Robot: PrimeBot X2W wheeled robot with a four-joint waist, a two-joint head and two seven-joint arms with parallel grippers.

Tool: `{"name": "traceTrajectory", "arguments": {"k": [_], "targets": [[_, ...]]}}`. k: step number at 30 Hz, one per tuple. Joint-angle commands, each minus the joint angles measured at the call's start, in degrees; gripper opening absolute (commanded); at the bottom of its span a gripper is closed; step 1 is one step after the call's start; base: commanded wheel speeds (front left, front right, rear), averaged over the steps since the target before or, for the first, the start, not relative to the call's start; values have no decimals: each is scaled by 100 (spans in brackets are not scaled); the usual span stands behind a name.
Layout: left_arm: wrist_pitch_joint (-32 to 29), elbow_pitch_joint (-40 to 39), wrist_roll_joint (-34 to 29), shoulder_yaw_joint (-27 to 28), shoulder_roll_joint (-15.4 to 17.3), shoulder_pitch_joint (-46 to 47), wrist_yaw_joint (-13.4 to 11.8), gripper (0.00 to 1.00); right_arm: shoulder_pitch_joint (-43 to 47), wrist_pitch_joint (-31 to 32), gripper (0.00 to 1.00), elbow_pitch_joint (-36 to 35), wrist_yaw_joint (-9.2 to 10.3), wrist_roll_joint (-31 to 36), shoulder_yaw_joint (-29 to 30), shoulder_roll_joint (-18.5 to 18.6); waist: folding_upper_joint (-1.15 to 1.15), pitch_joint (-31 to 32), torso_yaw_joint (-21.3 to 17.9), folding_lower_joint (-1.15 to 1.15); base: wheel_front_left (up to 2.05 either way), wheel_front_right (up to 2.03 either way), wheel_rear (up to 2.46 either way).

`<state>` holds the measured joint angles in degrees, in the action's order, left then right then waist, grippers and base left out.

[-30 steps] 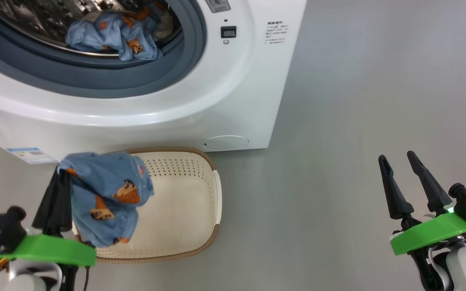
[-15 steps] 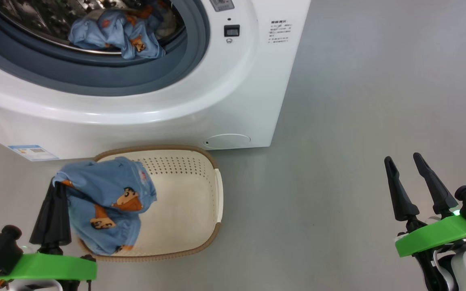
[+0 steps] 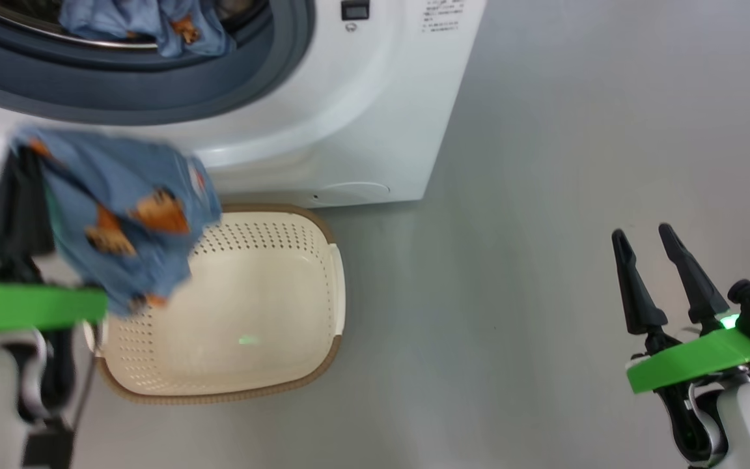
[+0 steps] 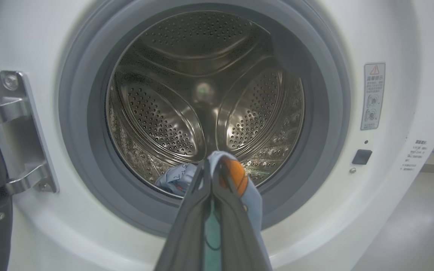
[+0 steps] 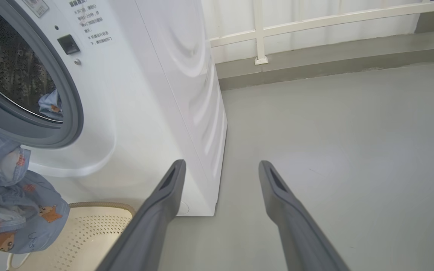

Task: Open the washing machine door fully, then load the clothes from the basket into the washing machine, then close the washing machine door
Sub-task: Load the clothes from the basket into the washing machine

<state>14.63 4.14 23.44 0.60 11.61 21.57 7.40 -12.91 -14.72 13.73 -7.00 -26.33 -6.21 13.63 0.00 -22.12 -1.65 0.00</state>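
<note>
We have the left end effector (image 3: 17, 163) up at nine o'clock in the head view, its fingers pressed together on a piece of the clothes (image 3: 121, 215). The blue bear-print fabric hangs blurred over the ten o'clock corner of the basket (image 3: 323, 365). The basket sits on the floor (image 3: 544, 195) right at the foot of the washing machine (image 3: 362, 117), its cream bottom bare. Up at eleven o'clock, another blue garment (image 3: 147, 23) lies at the drum's lip, just inside the grey seal (image 3: 153, 98). From the left wrist we look straight into the steel drum (image 4: 171, 113), with fabric pinched at six o'clock. Over at four o'clock in the head view, the right end effector (image 3: 642, 233) hangs above the floor, fingers apart, holding nothing.
</note>
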Motion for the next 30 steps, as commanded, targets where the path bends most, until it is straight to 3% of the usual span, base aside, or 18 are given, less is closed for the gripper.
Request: {"name": "traceTrajectory", "arguments": {"k": [1,13,30], "targets": [[37,-43,-13,216,302,449,9,0,-103,-28,100,-138,-48,-3,-148,3,0,-192,-129,0,0,0,0],[37,1589,6,-311,745,2565,9,0,-413,-28,100,-159,-48,1,-234,-181,0,-694,-438,0,0,0,0],[37,5118,-112,-935,1046,4966,9,0,-886,-28,100,-201,-48,-4,-502,-434,0,-1415,-1006,0,0,0,0]]}}
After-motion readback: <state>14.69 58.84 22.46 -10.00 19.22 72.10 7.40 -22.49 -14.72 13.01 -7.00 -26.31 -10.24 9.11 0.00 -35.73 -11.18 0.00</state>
